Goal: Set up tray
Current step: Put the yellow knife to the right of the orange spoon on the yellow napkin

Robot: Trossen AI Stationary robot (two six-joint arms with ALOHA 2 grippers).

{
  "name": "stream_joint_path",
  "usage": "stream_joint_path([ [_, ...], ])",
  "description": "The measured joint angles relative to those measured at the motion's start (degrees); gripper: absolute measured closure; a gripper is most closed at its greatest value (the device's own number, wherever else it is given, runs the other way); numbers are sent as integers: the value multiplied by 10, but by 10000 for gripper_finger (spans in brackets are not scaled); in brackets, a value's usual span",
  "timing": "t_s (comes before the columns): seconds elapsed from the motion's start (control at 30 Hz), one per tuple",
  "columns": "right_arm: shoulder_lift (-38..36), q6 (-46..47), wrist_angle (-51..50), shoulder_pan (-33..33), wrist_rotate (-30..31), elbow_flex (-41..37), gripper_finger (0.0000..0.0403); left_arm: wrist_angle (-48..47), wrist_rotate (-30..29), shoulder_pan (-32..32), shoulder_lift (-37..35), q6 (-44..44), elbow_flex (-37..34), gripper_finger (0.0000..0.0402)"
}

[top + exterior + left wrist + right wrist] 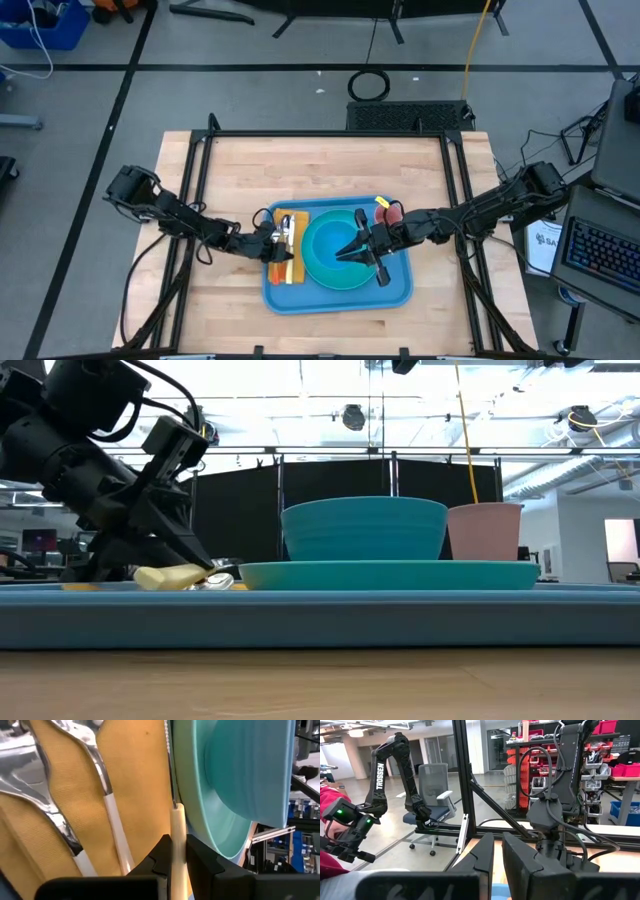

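1. Lying on the wooden table [330, 165] toward six o'clock of its centre: the blue tray [395, 296], long side running nine to three.
2. Carrying a teal plate [312, 266] with a teal bowl [364, 528] on it at the tray's middle, and a pink cup [485, 531] near the two o'clock corner.
3. Covering the tray's nine o'clock end: a yellow napkin [135, 775], with two pieces of cutlery [97, 757] lying on it, handles pale.
4. Reaching in from nine o'clock, the left gripper [272, 240], fingers clamped on a pale-handled utensil [177, 845], probably a knife, held just beside the plate's rim, apparently for laying it parallel to the other pieces.
5. Hovering over the plate's three o'clock edge, the right gripper [358, 247], fingers spread apart and holding nothing, likely waiting out of the way.
6. Crowding the placement: the plate rim on one side and the laid cutlery on the other, leaving a narrow strip of napkin.
7. Standing beyond the table, seen from the right wrist: another arm [395, 770] and an office chair [432, 800].
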Motion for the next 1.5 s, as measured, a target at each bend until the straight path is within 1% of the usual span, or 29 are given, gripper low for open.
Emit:
stream_joint_path([
  [0.2, 0, 0, 0, 0, 0, 0, 374, 8, -5, 0, 0, 0, 0, 337],
  [0.27, 0, 0, 0, 0, 0, 0, 374, 14, 1, 0, 0, 5, 0, 344],
  [0.37, 0, 0, 0, 0, 0, 0, 374, 13, 3, 0, 0, 12, 3, 368],
  [0.53, 0, 0, 0, 0, 0, 0, 374, 14, -8, 0, 0, 20, 12, 365],
  [0.63, 0, 0, 0, 0, 0, 0, 374, 15, -21, 0, 0, 19, 14, 324],
  [0.73, 0, 0, 0, 0, 0, 0, 374, 15, -21, 0, 0, 19, 14, 280],
  [0.8, 0, 0, 0, 0, 0, 0, 374, 15, -18, 0, 0, 12, 14, 262],
  [0.87, 0, 0, 0, 0, 0, 0, 374, 15, -18, 0, 0, 10, 14, 256],
  [1.07, 0, 0, -1, 0, 0, 0, 374, 15, -16, 0, 0, 16, 14, 264],
  [1.2, 0, 0, -1, 0, 0, 0, 374, 14, -12, -1, 0, 20, 14, 279],
  [1.5, 0, 0, -1, 0, 0, 0, 374, 16, -1, -15, 0, 63, 14, 319],
])
